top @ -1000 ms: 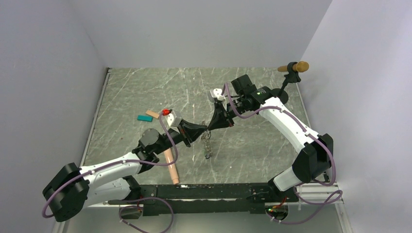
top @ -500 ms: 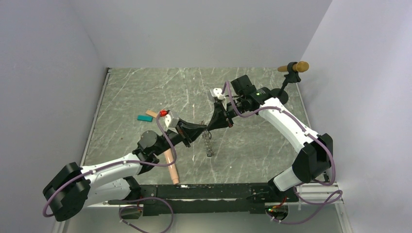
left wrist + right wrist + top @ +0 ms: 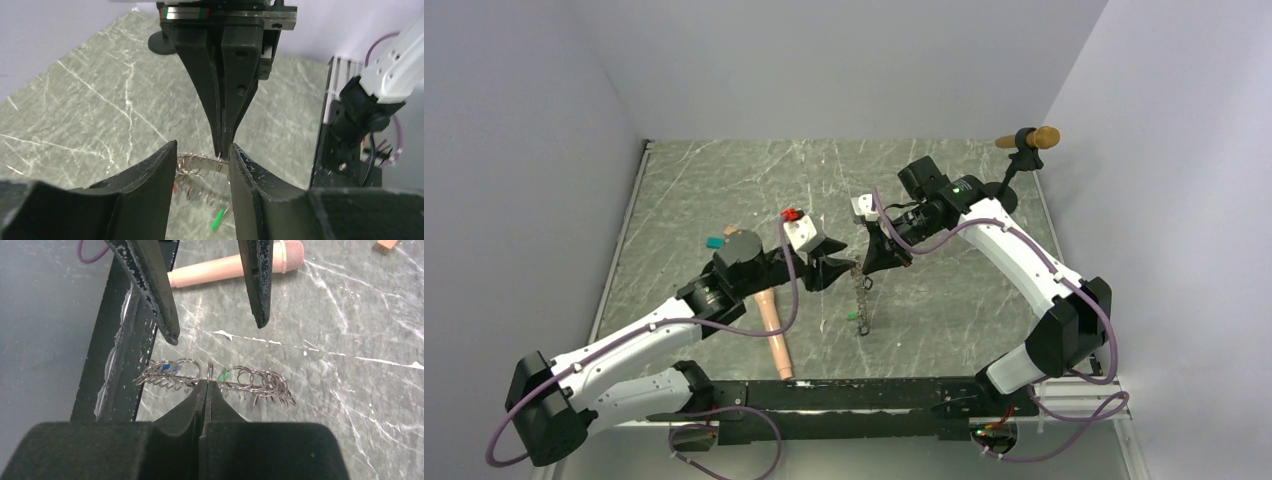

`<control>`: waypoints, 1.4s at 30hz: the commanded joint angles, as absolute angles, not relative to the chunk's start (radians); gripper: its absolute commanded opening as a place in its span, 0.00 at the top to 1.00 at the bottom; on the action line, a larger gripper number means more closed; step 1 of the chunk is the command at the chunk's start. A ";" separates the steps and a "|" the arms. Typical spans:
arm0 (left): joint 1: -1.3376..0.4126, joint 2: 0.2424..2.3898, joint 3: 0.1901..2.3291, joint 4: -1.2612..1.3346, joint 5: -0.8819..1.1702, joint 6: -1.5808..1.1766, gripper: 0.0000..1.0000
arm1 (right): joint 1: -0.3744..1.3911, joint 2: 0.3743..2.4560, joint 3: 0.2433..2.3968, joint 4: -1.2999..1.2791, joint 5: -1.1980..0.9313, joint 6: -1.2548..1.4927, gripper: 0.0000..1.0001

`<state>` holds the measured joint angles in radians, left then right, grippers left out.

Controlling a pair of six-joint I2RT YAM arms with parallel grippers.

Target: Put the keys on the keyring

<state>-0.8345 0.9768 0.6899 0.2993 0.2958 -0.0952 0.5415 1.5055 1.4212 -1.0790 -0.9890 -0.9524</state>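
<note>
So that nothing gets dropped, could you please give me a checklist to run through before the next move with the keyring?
1. Hold by the right gripper: jaws shut on the keyring wire: ok.
2. Release by the left gripper: jaws open, one on either side of the keyring: ok.
3. Left jaws clear of the wire: cannot tell.
4. Lower end of the keyring free of the table: cannot tell.
5. The green key threaded on the keyring: cannot tell.
6. The peach cylinder out of the way: lies apart, towards the arm bases: ok.
</note>
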 commanded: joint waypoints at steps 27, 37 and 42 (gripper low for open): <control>-0.836 1.197 0.881 0.079 0.489 0.072 0.72 | 0.549 1.499 1.474 -1.126 -0.994 -0.997 1.00; -0.834 1.198 0.873 0.104 0.505 0.053 0.99 | 0.549 1.498 1.467 -1.120 -0.998 -0.994 1.00; -0.834 1.172 0.829 0.183 0.474 0.009 1.00 | 0.548 1.496 1.461 -1.097 -1.007 -0.970 0.97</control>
<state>-0.8345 1.2022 0.8417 0.0517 0.4816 0.0479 0.5446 1.5055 1.4261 -1.1202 -0.9405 -0.9840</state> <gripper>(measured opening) 0.012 0.009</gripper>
